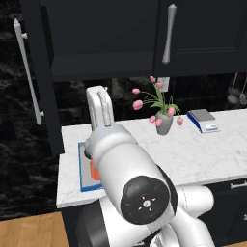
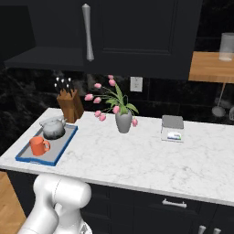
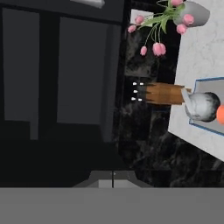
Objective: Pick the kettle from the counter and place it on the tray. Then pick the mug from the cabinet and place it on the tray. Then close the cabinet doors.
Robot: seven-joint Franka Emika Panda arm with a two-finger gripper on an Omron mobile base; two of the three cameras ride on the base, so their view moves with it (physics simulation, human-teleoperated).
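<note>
The grey kettle [image 2: 53, 128] and the orange-red mug [image 2: 39, 146] both stand on the blue-rimmed tray [image 2: 64, 144] at the left end of the marble counter [image 2: 151, 160]. In the hand view the kettle [image 3: 203, 105], an edge of the mug [image 3: 220, 114] and the tray rim [image 3: 205, 127] sit at the right. My gripper [image 3: 113, 178] is shut on nothing, its tips pressed together, facing dark cabinet panels [image 3: 57, 70]. The left cabinet door [image 1: 34, 72] stands swung open; the right door [image 1: 202, 34] is closed. My arm hides most of the tray [image 1: 83, 169].
A grey vase of pink tulips [image 2: 123, 121] stands mid-counter, a wooden knife block [image 2: 69, 104] behind the tray, and a small scale [image 2: 172, 128] further right. Dark marbled backsplash runs behind the counter. Utensils hang on the wall at far right [image 1: 233, 96].
</note>
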